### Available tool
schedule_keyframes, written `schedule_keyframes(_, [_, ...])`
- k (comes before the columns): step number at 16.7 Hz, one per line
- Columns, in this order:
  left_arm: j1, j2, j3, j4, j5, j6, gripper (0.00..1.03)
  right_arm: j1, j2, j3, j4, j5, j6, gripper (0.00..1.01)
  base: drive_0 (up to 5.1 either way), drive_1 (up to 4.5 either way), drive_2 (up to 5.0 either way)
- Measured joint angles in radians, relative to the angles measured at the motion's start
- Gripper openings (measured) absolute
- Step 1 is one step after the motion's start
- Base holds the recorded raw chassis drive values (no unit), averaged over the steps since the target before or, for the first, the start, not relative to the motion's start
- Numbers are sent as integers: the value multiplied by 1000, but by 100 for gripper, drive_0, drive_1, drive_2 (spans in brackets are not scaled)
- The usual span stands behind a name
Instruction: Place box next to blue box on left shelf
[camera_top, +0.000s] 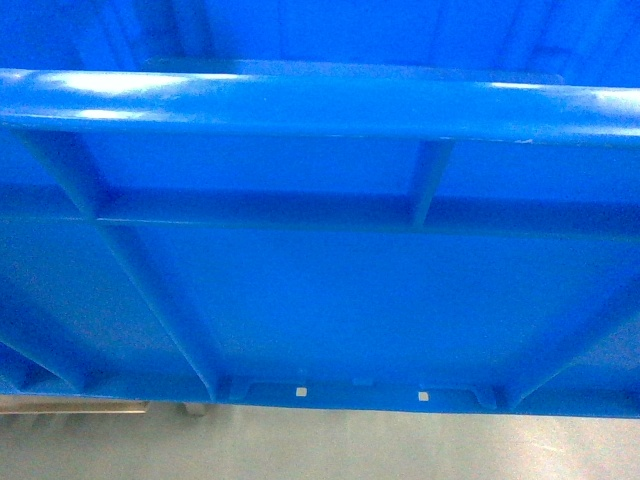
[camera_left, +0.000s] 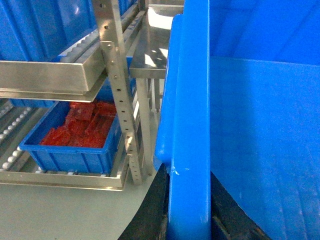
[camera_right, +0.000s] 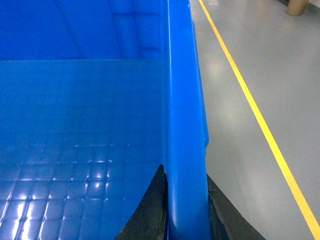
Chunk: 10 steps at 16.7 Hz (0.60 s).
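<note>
The big blue box (camera_top: 330, 290) fills the head view, its rim gripped on both sides: the left claw (camera_left: 187, 227) pinches the left rim, the right claw (camera_right: 185, 220) pinches the right rim. Left of the left claw stands the shelf (camera_left: 45, 75) with rollers, a small blue bin (camera_left: 75, 150) of red items below. Right of the right claw runs a yellow floor line (camera_right: 260, 125)

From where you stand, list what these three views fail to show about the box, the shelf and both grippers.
- Head view: the box wall fills the frame, hiding the left shelf and both grippers.
- Left wrist view: the rear of the left gripper fingers is cut off by the bottom edge; the left shelf runs past the left edge, so the free spot is unseen.
- Right wrist view: the right gripper straddles the rim; no shelf is visible, only floor.
</note>
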Motion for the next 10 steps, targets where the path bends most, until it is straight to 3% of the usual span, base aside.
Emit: schedule_keyframes(10, [0, 0, 0, 1, -1, -1, 9, 0, 0, 0, 3, 0, 0, 10, -447, 249, 249])
